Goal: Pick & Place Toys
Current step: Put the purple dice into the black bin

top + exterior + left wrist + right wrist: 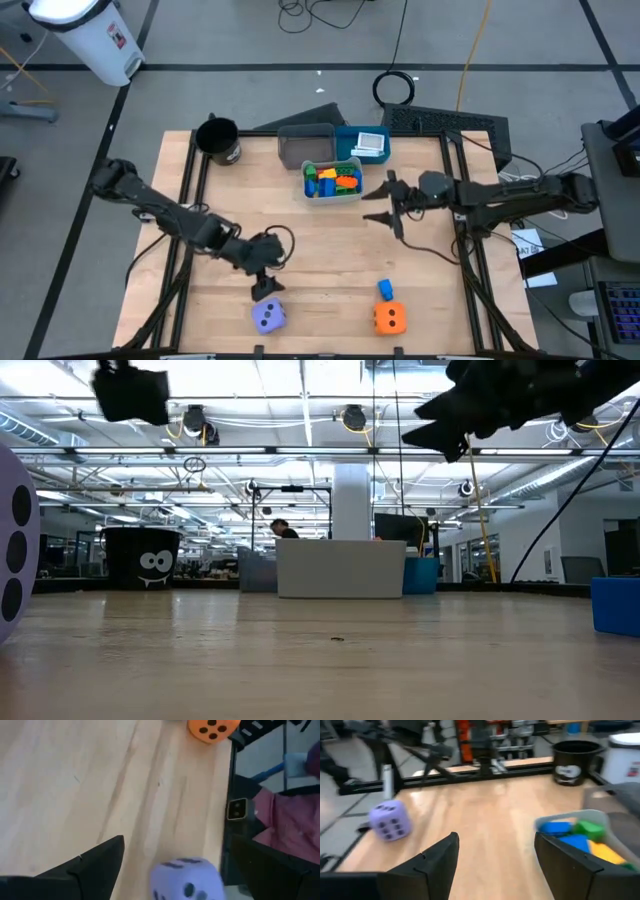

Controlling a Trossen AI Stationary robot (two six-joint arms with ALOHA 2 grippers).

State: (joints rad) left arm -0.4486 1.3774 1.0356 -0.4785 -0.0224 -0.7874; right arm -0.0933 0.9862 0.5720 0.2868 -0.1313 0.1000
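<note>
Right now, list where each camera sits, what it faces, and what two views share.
High view: overhead, facing down on the wooden table; both arms show.
Low view: at tabletop height, facing the room; arms overhead.
Left wrist view: open left pincer above the purple plastic die.
Right wrist view: right pincer beside the grey bin of plastic blocks.
Shared: all show the purple plastic die.

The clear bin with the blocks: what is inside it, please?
The clear bin holds blocks in blue, green, yellow and orange, piled together. Whatever lies under the top layer is covered, so I cannot count them.
</note>
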